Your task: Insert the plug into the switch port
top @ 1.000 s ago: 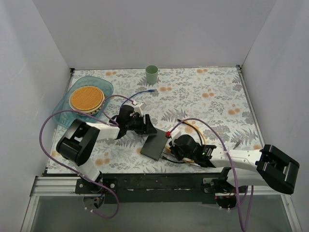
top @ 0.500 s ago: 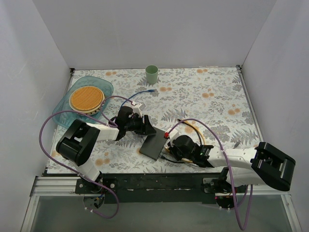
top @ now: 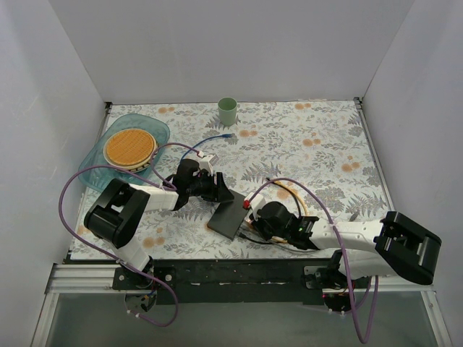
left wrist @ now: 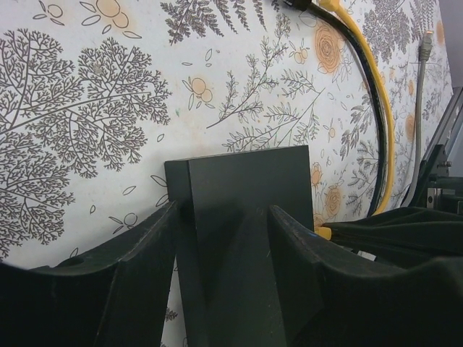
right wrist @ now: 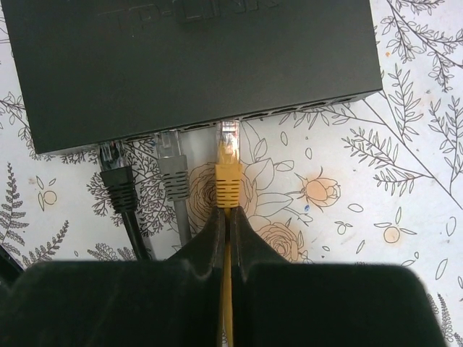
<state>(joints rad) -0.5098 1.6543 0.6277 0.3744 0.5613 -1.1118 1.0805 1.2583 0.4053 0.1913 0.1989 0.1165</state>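
The switch (top: 230,219) is a flat dark grey box lying between the two arms. My left gripper (top: 217,189) is part open around its far end. In the left wrist view the fingers (left wrist: 137,275) straddle the switch (left wrist: 246,181). My right gripper (top: 253,220) is shut on the yellow cable just behind the yellow plug (right wrist: 228,170). The plug's clear tip touches a socket on the switch's (right wrist: 188,65) near edge. My right gripper (right wrist: 228,217) is directly behind the plug. A black plug (right wrist: 116,170) and a grey plug (right wrist: 172,170) sit at the sockets to its left.
Yellow (left wrist: 376,108), black and grey cables trail over the floral cloth to the right of the switch. A blue cable (top: 213,139), a green cup (top: 228,110) and a teal tray (top: 155,130) with a round wicker mat (top: 130,147) lie farther back.
My right gripper has moved left with the yellow plug, closing up to the switch's socket edge. The left gripper and the switch have barely shifted.
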